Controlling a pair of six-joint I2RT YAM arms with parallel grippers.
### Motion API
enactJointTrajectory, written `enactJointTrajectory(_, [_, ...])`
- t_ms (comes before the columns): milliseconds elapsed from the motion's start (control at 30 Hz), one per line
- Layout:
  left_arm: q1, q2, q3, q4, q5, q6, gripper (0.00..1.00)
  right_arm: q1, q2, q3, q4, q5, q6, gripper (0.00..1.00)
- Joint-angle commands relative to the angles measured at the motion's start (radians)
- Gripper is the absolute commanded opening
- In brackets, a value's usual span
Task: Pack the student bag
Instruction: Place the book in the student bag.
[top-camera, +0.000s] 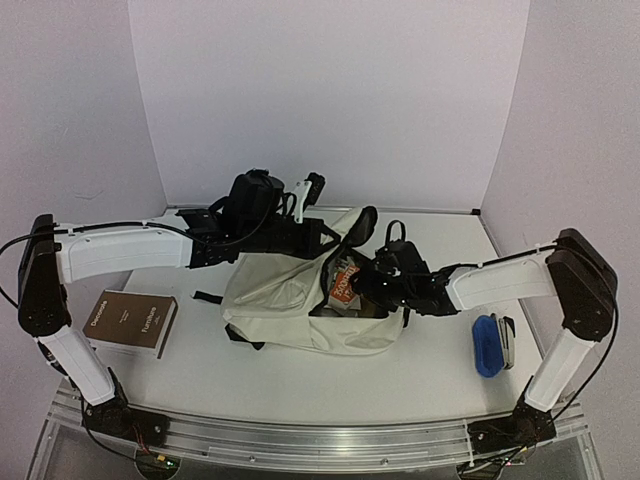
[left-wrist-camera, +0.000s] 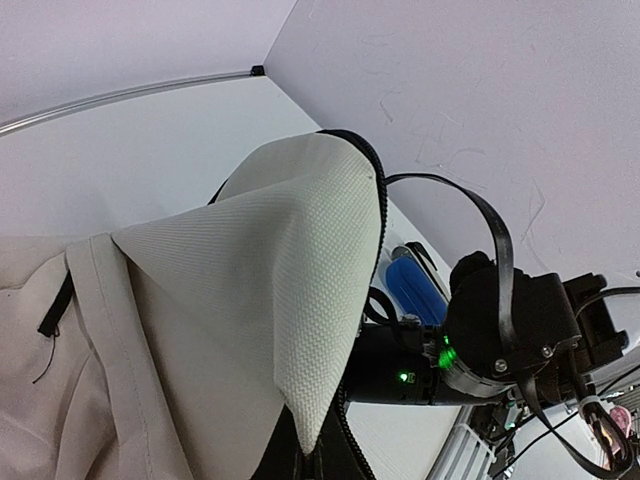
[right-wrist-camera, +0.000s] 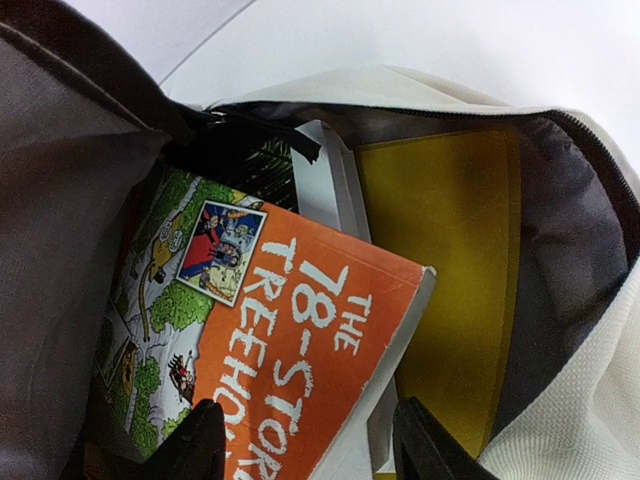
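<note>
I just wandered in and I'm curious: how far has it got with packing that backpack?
Partly done. Inside the student bag already lie an orange book and something yellow. In hand: the left jaws pinch the flap up, and the right jaws stand apart over the orange book. Remaining, probably: a brown book and a blue item on the table.

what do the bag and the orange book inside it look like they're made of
student bag: cream woven canvas, matte, weave clearly visible; grey lining looks smoother, maybe synthetic. orange book: printed card cover, slightly glossy, white paper page edges showing.
</note>
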Motion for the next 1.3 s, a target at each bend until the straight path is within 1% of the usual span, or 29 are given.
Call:
enactJointTrajectory(0, [-0.001, -0.057, 0.016, 0.063, 0.002, -0.006, 0.00, 0.003, 0.047, 0.058, -0.007, -0.030, -0.024, 0.49])
enactJointTrajectory(167, [-0.001, -0.046, 0.024, 0.057, 0.012, -0.004, 0.00, 0.003, 0.071, 0.082, 0.052, -0.075, -0.051, 0.37])
enactJointTrajectory(367, [-0.001, -0.024, 0.033, 0.058, 0.026, -0.012, 0.00, 0.004, 0.090, 0.111, 0.116, -0.103, -0.097, 0.30])
enactJointTrajectory(667, [0.000, 0.031, 0.070, 0.065, 0.073, -0.025, 0.00, 0.007, 0.160, 0.159, 0.215, -0.200, -0.148, 0.29])
enactJointTrajectory(833, [0.010, 0.042, 0.070, 0.071, 0.090, -0.036, 0.00, 0.009, 0.166, 0.167, 0.256, -0.216, -0.158, 0.29])
enactJointTrajectory(967, [0.032, 0.021, 0.034, 0.090, 0.089, -0.060, 0.00, 0.009, 0.146, 0.155, 0.258, -0.193, -0.163, 0.31])
enactJointTrajectory(1067, [0.049, -0.008, -0.007, 0.085, 0.057, -0.069, 0.00, 0.009, 0.101, 0.128, 0.242, -0.149, -0.159, 0.32])
enactJointTrajectory(1267, [0.089, -0.077, -0.109, 0.050, -0.028, -0.123, 0.00, 0.008, -0.014, 0.093, 0.064, 0.039, -0.179, 0.34])
